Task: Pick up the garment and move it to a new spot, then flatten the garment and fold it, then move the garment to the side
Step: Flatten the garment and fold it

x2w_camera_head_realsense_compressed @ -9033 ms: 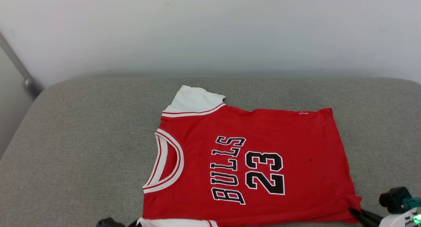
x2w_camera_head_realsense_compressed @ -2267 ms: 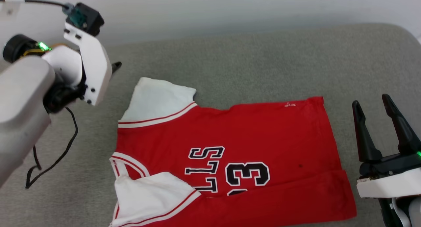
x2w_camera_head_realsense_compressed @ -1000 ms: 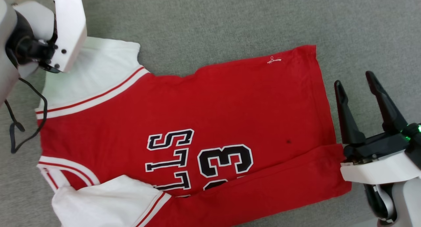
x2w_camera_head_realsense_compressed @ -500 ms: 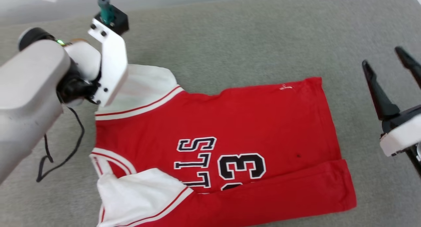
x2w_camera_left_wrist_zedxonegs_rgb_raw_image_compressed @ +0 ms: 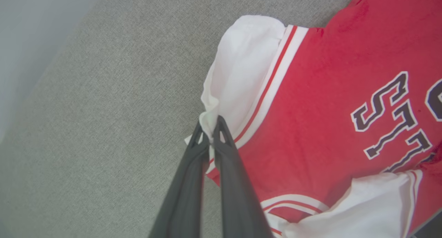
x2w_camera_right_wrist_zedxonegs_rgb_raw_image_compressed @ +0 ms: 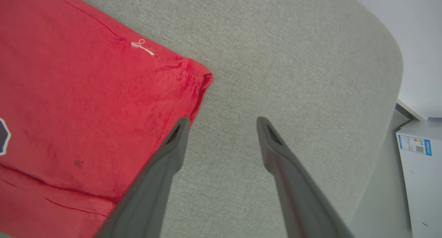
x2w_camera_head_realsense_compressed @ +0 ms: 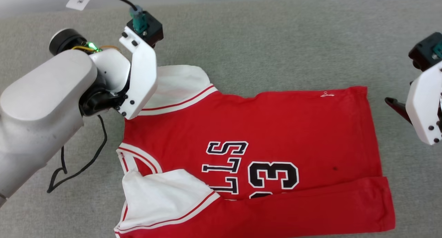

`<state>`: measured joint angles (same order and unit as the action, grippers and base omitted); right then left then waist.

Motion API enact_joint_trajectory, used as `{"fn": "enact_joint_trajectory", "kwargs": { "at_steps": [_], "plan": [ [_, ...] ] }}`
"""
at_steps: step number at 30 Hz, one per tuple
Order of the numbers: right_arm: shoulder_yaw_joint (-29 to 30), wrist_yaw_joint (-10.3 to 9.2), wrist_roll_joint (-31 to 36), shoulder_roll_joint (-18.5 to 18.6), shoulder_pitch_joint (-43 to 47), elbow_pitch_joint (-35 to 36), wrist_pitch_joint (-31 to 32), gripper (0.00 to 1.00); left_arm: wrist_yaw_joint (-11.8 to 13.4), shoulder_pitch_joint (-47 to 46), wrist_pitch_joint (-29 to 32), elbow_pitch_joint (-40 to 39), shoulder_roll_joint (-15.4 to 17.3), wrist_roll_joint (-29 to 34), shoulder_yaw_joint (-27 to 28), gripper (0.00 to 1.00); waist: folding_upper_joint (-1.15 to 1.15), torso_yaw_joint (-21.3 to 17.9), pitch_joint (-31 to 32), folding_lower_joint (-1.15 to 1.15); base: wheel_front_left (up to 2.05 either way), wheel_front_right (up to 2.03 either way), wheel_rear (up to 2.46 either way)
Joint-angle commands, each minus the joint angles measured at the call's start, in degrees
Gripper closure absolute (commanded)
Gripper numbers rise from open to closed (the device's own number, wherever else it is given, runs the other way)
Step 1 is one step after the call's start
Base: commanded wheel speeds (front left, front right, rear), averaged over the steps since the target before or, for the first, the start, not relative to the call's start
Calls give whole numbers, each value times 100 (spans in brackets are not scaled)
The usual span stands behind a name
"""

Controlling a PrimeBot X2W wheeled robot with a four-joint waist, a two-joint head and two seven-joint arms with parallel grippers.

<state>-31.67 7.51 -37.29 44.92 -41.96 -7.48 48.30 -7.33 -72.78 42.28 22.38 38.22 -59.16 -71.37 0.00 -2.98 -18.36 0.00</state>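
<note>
My left claw (x2w_camera_left_wrist_zedxonegs_rgb_raw_image_compressed: 209, 126) is clenched on the white sleeve (x2w_camera_left_wrist_zedxonegs_rgb_raw_image_compressed: 241, 69) of the garment (x2w_camera_head_realsense_compressed: 276, 127); my right claw (x2w_camera_right_wrist_zedxonegs_rgb_raw_image_compressed: 222, 122) gapes near its hem; folded cloth hides half the lettering (x2w_camera_head_realsense_compressed: 226, 158).

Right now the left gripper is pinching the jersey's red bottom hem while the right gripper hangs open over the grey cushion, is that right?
Not quite. The left gripper is shut on the edge of the white sleeve of the jersey, not on its red bottom hem; the left wrist view shows this. The right gripper does hang open over the grey cushion.
</note>
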Motion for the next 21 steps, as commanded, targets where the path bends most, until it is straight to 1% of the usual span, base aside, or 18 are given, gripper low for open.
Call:
{"fn": "enact_joint_trajectory", "kwargs": {
  "at_steps": [1, 4, 8, 14, 17, 21],
  "plan": [
    [-114, -4, -79, 19, -140, -69, 140, 0, -7, -62, -35, -20, -20, 28, -8, 100, 0, 89, -108, 0, 0, 0, 0],
    [-436, -4, -309, 36, -522, -325, 580, 0, -6, -144, -101, -92, -43, 42, -54, 100, 0, 183, -262, 0, 0, 0, 0],
    [-671, -4, -559, -113, -908, -753, 989, 0, -6, -264, -154, -163, -94, 55, -104, 100, 0, 306, -465, 0, 0, 0, 0],
    [-927, -4, -600, -320, -1242, -1221, 957, 0, -7, -459, -229, -233, -186, 23, -145, 100, 0, 502, -773, 0, 0, 0, 0],
    [-1257, -3, -684, -310, -1165, -1312, 977, 0, -7, -529, -285, -215, -206, 53, -155, 100, 0, 560, -884, 0, 0, 0, 0],
    [-1600, -3, -903, -342, -980, -1457, 816, 0, -7, -550, -367, -163, -215, 49, -171, 100, 0, 567, -946, 0, 0, 0, 0]
  ]
}}
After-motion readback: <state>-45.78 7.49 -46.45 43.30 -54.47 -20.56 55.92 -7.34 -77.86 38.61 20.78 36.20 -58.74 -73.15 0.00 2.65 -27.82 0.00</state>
